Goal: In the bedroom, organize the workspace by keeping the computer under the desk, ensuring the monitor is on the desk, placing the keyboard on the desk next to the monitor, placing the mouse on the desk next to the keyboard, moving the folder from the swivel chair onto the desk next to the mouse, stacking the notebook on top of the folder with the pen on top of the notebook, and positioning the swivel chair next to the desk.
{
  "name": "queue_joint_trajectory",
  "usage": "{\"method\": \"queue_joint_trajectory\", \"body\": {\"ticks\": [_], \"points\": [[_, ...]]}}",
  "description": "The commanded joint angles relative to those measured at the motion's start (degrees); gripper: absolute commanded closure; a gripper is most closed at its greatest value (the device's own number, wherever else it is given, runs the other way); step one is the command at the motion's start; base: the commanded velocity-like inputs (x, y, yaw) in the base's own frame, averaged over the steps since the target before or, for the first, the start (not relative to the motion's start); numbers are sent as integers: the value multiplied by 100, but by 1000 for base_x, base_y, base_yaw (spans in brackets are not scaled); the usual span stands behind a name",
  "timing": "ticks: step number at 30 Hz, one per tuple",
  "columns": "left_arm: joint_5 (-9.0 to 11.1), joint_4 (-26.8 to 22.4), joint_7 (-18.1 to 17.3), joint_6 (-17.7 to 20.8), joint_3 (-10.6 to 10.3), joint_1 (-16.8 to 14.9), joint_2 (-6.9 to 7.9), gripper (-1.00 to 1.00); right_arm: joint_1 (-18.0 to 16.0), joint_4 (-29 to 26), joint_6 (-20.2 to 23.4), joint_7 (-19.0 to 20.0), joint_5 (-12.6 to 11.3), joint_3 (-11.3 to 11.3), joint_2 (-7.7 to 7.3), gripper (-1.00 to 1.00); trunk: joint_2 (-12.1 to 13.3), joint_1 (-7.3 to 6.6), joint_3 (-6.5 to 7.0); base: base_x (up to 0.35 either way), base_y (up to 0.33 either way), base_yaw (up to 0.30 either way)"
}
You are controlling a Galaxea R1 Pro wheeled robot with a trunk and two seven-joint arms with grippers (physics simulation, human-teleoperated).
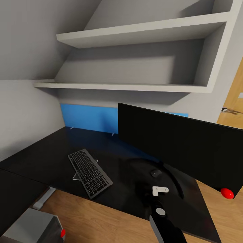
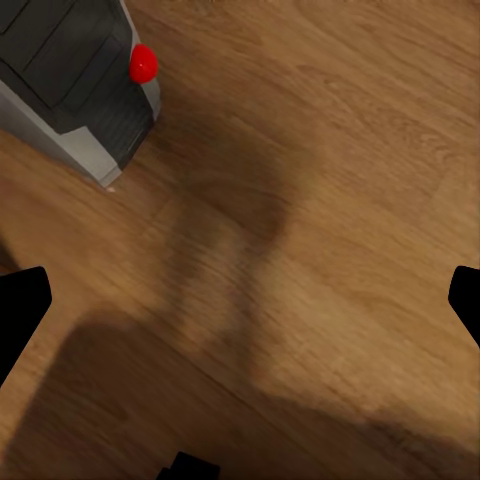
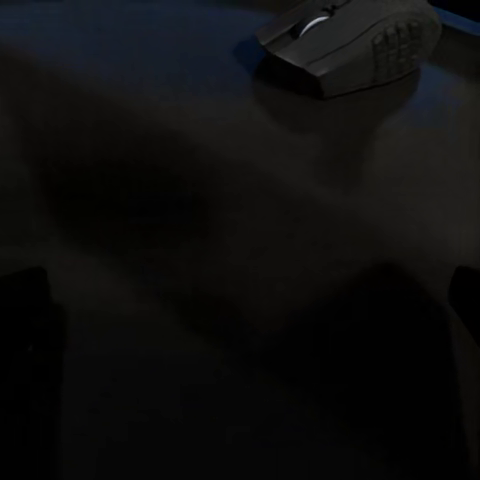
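Monitor [image 1: 179,148], keyboard [image 1: 90,172] and mouse [image 1: 155,173] all on the black tabletop [image 1: 40,152]; mouse sits well apart from the keyboard, by the monitor foot. Computer [image 1: 32,227] on the floor at the tabletop edge. Folder, notebook, pen and chair steps look undone. Right claw [image 3: 240,300] open, empty, over the tabletop near the mouse. Left claw [image 2: 240,300] open over the wood floor [image 2: 330,200].

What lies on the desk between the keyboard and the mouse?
Nothing: in the head view, only bare glossy black desk top separates the keyboard from the mouse.
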Motion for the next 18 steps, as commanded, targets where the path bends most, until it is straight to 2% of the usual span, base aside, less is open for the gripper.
{"method": "queue_joint_trajectory", "body": {"ticks": [1,10,18], "points": [[31,2,39,-18,-49,-4,2,-100,-2,13,27,-50,17,6,-3,-100,-3,0,-7,0,0,0],[35,1,38,-18,-49,-4,2,-100,-2,11,26,-50,17,-17,-6,-100,-3,0,-7,0,0,0],[37,4,39,-18,-49,-4,2,-100,-2,13,-5,-50,16,-186,-4,-100,-3,0,-7,0,0,0]]}}
